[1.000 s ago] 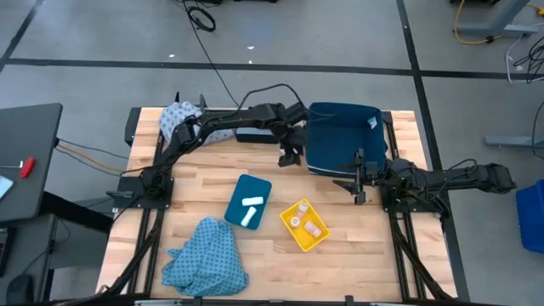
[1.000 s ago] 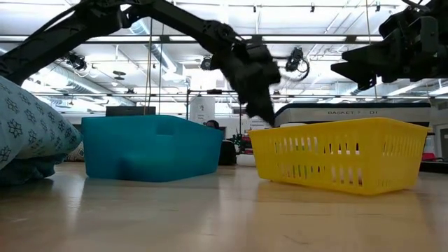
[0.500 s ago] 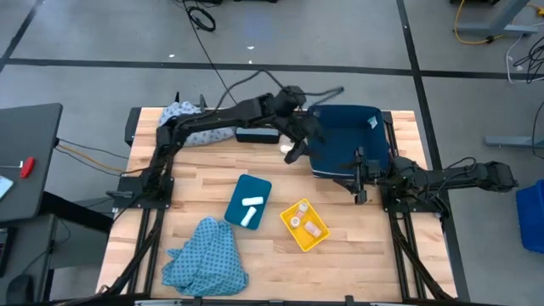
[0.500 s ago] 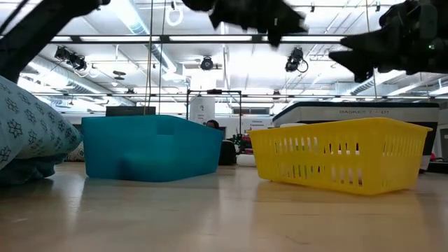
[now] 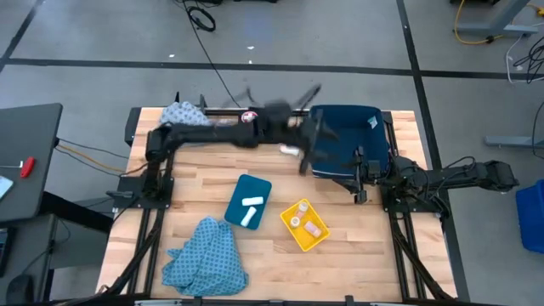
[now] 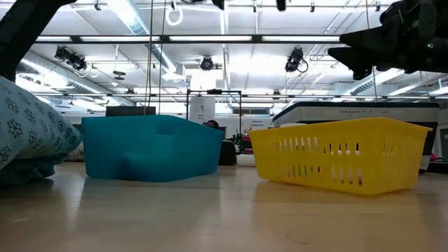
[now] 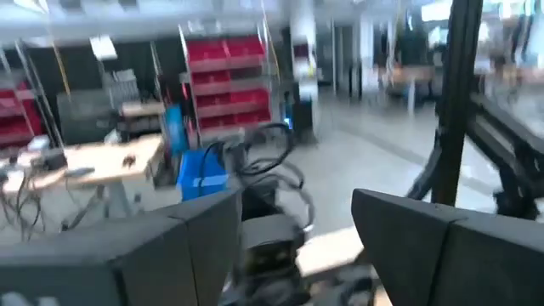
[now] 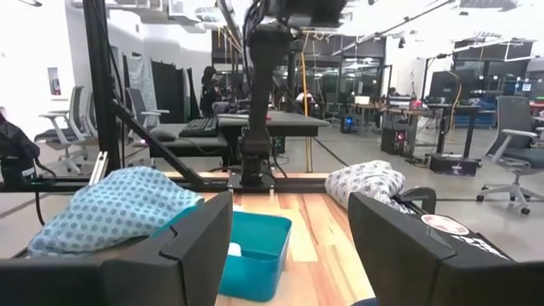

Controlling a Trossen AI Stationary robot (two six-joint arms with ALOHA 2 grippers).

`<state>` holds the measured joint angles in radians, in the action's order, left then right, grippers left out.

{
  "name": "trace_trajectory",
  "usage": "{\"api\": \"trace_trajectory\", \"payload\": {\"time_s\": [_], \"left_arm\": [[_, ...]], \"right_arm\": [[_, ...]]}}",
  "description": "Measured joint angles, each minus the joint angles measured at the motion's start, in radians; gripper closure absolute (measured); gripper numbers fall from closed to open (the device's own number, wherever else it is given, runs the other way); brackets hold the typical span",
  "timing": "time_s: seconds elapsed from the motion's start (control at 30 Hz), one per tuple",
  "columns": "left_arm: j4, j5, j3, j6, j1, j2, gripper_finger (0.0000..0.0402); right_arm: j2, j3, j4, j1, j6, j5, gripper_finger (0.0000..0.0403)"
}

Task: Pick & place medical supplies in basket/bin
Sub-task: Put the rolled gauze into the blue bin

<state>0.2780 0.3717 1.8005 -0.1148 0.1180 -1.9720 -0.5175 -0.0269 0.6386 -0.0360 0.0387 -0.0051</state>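
Note:
My left gripper [image 5: 316, 140] hangs in the air, open and level, over the left rim of the dark blue bin [image 5: 353, 136], blurred in the high view. Nothing shows between its fingers [image 7: 178, 246]. A white roll [image 5: 289, 150] lies on the table under that arm, beside the bin. More white rolls [image 5: 252, 211] lie in a teal tray [image 5: 248, 201], and pale vials [image 5: 304, 224] in a yellow basket [image 5: 293, 236]. One patterned blue cloth [image 5: 206, 259] lies near the front left, another [image 5: 180, 115] at the far left corner. My right gripper [image 5: 355, 180] waits open by the bin's near side.
A black pouch [image 8: 446, 228] with a red-and-white label lies by the far cloth [image 8: 370, 183]. The teal tray [image 6: 150, 147] and yellow basket [image 6: 343, 161] stand mid-table. Bare wood lies along the near edge to the right of the front cloth.
My left gripper has risen from the table beside the bin's left wall and tipped from pointing down to level, swinging toward the bin. A white roll now shows on the table where the fingers stood.

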Motion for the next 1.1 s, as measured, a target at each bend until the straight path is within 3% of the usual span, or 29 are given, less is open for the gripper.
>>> {"api": "trace_trajectory", "payload": {"time_s": [0.13, 0.2, 0.37, 0.63, 0.87, 1.1], "left_arm": [[0.463, -0.120, -0.246, 0.054, -0.050, 0.002, 0.0173], [0.606, -0.165, -0.346, 0.055, -0.068, 0.017, 0.0173], [0.616, -0.331, -0.574, -0.007, -0.088, 0.087, 0.0173], [0.704, -0.441, -1.009, 0.028, -0.032, 0.330, 0.0173], [0.846, -0.525, -1.323, 0.069, 0.025, 0.535, 0.0173], [0.864, -0.555, -1.477, 0.076, 0.043, 0.623, 0.0173]], "right_arm": [[0.000, 0.000, -0.001, 0.000, 0.003, 0.000, 0.0160], [0.000, 0.000, -0.002, 0.000, 0.001, 0.000, 0.0160], [0.001, 0.000, -0.017, 0.000, -0.021, 0.000, 0.0160], [-0.042, -0.014, -0.054, 0.000, -0.043, 0.022, 0.0160], [-0.305, -0.182, -0.059, -0.001, -0.020, 0.029, 0.0160], [-0.697, -0.465, -0.113, -0.049, 0.029, 0.008, 0.0160]]}}
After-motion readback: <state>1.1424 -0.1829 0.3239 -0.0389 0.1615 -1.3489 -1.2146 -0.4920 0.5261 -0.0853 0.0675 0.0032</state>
